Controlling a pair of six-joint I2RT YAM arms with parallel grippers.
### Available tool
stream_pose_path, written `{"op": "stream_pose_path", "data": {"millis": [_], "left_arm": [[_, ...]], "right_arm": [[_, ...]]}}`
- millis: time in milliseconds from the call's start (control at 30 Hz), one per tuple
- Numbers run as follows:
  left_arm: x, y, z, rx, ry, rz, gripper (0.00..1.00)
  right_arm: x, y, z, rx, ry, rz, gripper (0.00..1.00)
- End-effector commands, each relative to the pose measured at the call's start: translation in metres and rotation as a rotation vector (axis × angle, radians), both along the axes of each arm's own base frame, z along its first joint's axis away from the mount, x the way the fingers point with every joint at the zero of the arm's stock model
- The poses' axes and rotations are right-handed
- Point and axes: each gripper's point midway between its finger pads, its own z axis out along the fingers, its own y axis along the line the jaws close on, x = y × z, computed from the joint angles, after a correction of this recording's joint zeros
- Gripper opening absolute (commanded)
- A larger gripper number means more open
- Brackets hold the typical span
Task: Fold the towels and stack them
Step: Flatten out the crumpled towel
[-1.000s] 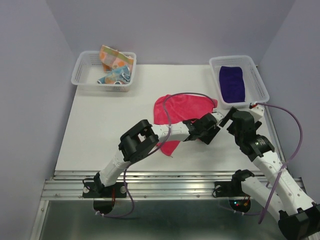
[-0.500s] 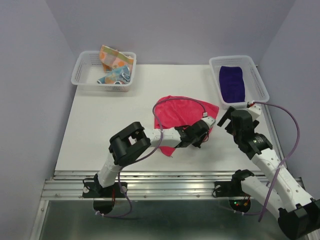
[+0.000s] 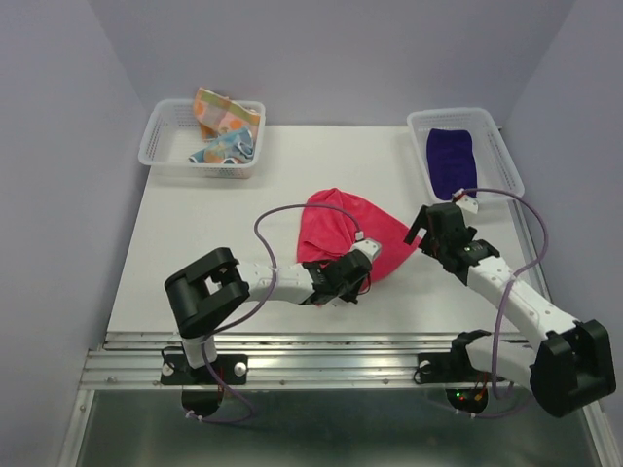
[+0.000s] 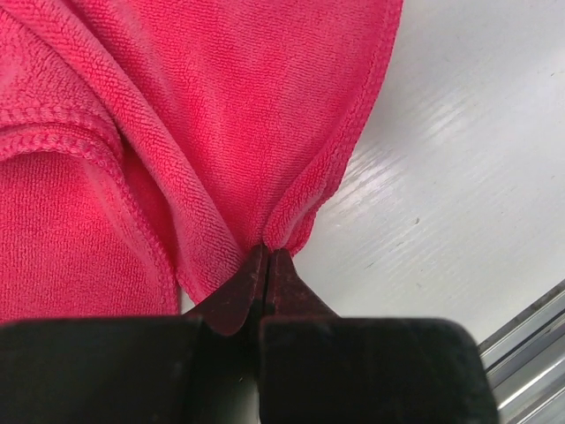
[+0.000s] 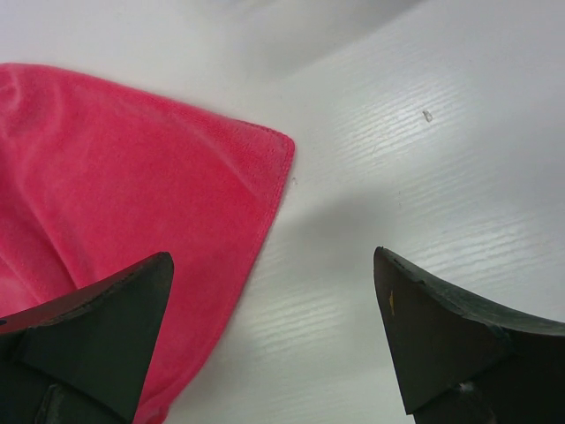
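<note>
Subject: pink towel (image 3: 341,226), bunched on the table (image 3: 214,243) and well apart from both baskets. The left gripper (image 4: 267,265) is clamped tight on the pink towel's near hem, and the cloth puckers into folds at the pinch. Bare table lies just right of that hem.

The right gripper (image 5: 272,258) is spread wide at the pink towel's right corner. The corner lies flat ahead of the fingers (image 5: 97,327), one over cloth and one over bare table. There is open table all round the pink towel, widest to its left.

The purple towel (image 3: 453,161) sits in the right basket (image 3: 506,161), beyond that corner. The patterned towels (image 3: 224,131) are in the left basket (image 3: 161,136), far left of the pink towel.

Versus half a second ago: the left gripper has dragged the hem nearer the arm bases and the pink towel is narrower. The right arm has dropped low toward the corner.
</note>
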Motion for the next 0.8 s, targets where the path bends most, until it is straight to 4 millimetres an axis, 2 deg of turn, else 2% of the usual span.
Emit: {"op": "stream_pose_path", "data": {"millis": [0, 33, 133, 200, 433, 567, 767], "left_arm": [[-0.002, 0.012, 0.008, -0.015, -0.013, 0.038, 0.00], [-0.004, 0.012, 0.011, -0.024, -0.006, 0.029, 0.00], [-0.007, 0.015, 0.012, -0.030, -0.007, 0.023, 0.00], [-0.006, 0.018, 0.014, -0.031, -0.019, 0.037, 0.00], [-0.008, 0.020, 0.019, -0.046, -0.019, 0.032, 0.00], [-0.007, 0.021, 0.021, -0.051, -0.025, 0.037, 0.00], [-0.007, 0.020, 0.024, -0.056, -0.030, 0.037, 0.00]], "right_arm": [[0.021, -0.004, -0.005, -0.017, -0.022, -0.058, 1.00], [0.024, -0.005, -0.014, -0.032, 0.004, -0.062, 1.00], [0.033, -0.015, -0.023, -0.038, 0.018, -0.086, 0.98], [0.039, -0.017, -0.034, -0.026, 0.041, -0.080, 0.94], [0.048, -0.005, -0.058, 0.044, 0.089, -0.005, 0.74], [0.048, 0.002, -0.065, 0.057, 0.108, 0.037, 0.67], [0.040, 0.001, -0.082, 0.049, 0.164, 0.043, 0.55]]}}
